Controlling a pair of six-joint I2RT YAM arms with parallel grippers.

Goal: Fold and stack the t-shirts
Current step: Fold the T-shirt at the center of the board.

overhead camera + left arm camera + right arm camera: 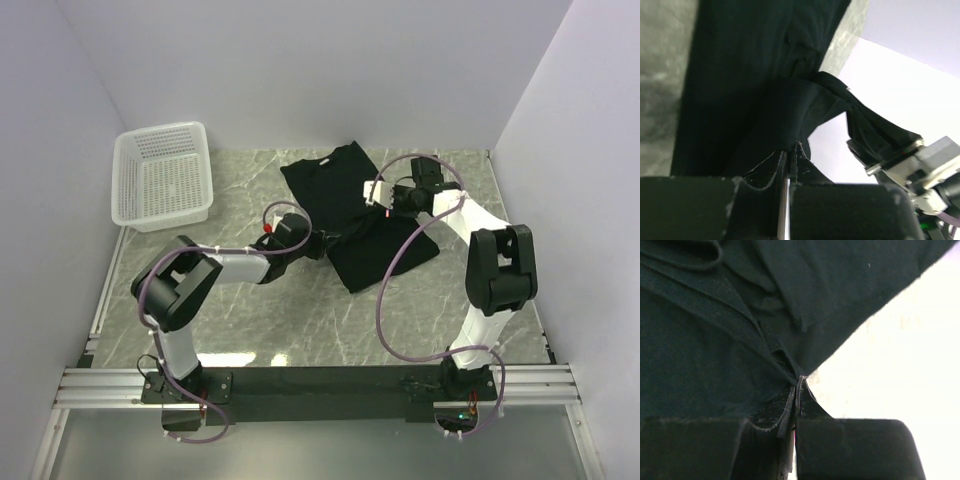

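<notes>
Left gripper (789, 161) is clamped down on a pinch of the black t-shirt (345, 185). In its wrist view the two jaws meet with just a thin fold of hemmed fabric squeezed between them. Same deal with the right gripper (796, 386), whose jaws are pressed together on an edge of the same shirt, right where a seam comes to a point.

So both arms have hold of one shirt. The right gripper sits past the left one, further from the bases and off to its right. Between the two there's a bunched ridge of cloth that looks pulled up off the surface, and the left wrist cam shows it running from its own jaws up to the other gripper.

The rest of the shirt lies on the marble table (300, 320). One part spreads out flat beyond both grippers and another part lies nearer the bases, under the right arm. Can't make out any print from these angles.

White mesh basket (165, 213) sits well off to the left of the left gripper, at the far corner.
</notes>
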